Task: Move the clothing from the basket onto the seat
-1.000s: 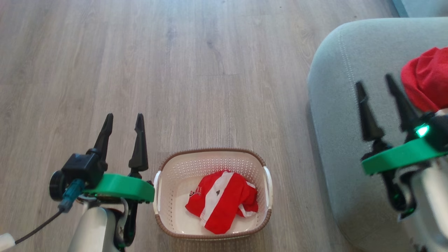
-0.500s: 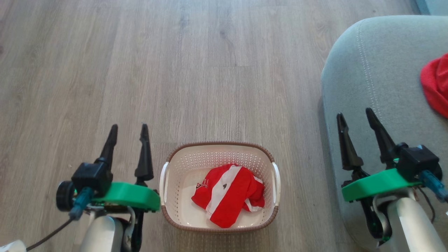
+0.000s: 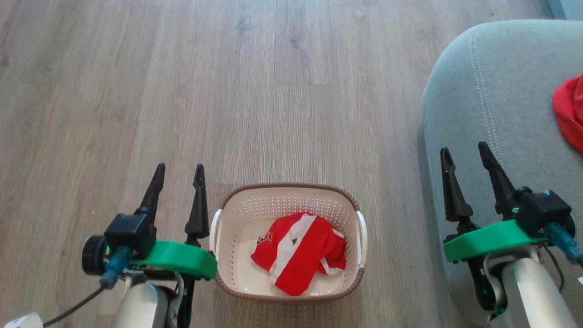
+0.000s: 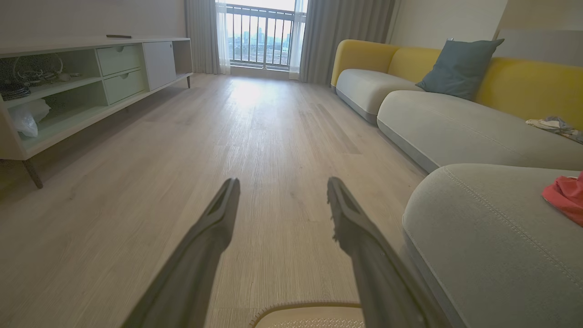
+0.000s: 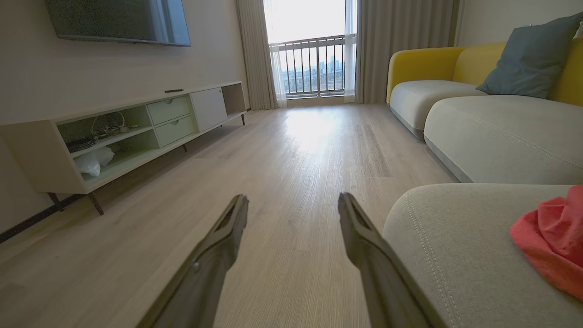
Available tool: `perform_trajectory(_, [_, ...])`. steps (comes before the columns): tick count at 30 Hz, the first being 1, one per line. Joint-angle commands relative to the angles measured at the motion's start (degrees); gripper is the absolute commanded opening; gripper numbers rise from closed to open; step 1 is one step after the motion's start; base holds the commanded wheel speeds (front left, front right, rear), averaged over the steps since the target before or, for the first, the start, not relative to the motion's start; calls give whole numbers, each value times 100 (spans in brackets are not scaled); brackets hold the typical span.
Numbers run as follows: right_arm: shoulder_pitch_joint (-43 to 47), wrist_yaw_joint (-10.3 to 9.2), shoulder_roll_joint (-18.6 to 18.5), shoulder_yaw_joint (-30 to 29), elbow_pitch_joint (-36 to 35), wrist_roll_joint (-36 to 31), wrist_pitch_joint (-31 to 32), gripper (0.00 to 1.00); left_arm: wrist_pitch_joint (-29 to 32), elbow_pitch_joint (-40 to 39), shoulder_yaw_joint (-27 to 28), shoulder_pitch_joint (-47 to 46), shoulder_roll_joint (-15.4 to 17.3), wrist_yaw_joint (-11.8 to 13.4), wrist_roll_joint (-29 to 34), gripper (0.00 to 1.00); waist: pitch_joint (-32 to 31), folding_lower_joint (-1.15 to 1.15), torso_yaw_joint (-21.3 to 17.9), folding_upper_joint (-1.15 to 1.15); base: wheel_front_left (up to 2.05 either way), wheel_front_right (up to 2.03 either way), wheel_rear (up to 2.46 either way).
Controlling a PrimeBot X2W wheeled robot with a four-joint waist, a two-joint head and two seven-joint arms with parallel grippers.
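Note:
One red garment with a white stripe (image 3: pixel 298 253) lies crumpled in the cream basket (image 3: pixel 237 212) on the floor. A second red garment (image 3: pixel 569 111) rests on the grey-green seat (image 3: pixel 496 86) at the right; it also shows in the wrist views (image 4: pixel 565 197) (image 5: pixel 551 237). My left gripper (image 3: pixel 178 169) stands open and empty just left of the basket, above the floor. My right gripper (image 3: pixel 462 150) is open and empty over the seat's left edge. The basket's rim (image 4: pixel 305 306) peeks in at the bottom of the left wrist view.
Wood floor (image 3: pixel 227 91) stretches ahead. More couch sections with yellow backs (image 4: pixel 455 118) and a blue-grey cushion (image 4: pixel 460 68) run along the right. A low cabinet (image 5: pixel 132 132) lines the left wall, with a balcony door (image 5: pixel 314 59) at the far end.
My right gripper has drawn back from the red garment on the seat, open and empty. The camera has shifted, so the scene sits further right. The left arm has edged closer to the basket.

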Motion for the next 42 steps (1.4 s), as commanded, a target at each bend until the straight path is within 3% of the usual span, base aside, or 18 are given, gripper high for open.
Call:
perform_trajectory(1, [-47, -1, 30, 114, -157, -44, -37, 100, -55, -213, 167, -99, 23, -3, 45, 100, -5, 0, -6, 0, 0, 0, 0])
perform_trajectory(27, [-180, -1, -52, 120, -143, -93, -37, 100, -55, -144, 60, -143, 23, -142, 37, 100, 180, 0, -153, 0, 0, 0, 0])
perform_trajectory(33, [-362, -1, -35, -98, -270, -239, -37, 100, -55, -31, -13, -287, 23, -269, 81, 100, 617, 0, -277, 0, 0, 0, 0])
perform_trajectory(42, [-761, -1, -58, -466, -580, -575, -37, 100, -55, 494, -272, -986, 23, -583, 214, 100, 1796, 0, -544, 0, 0, 0, 0])
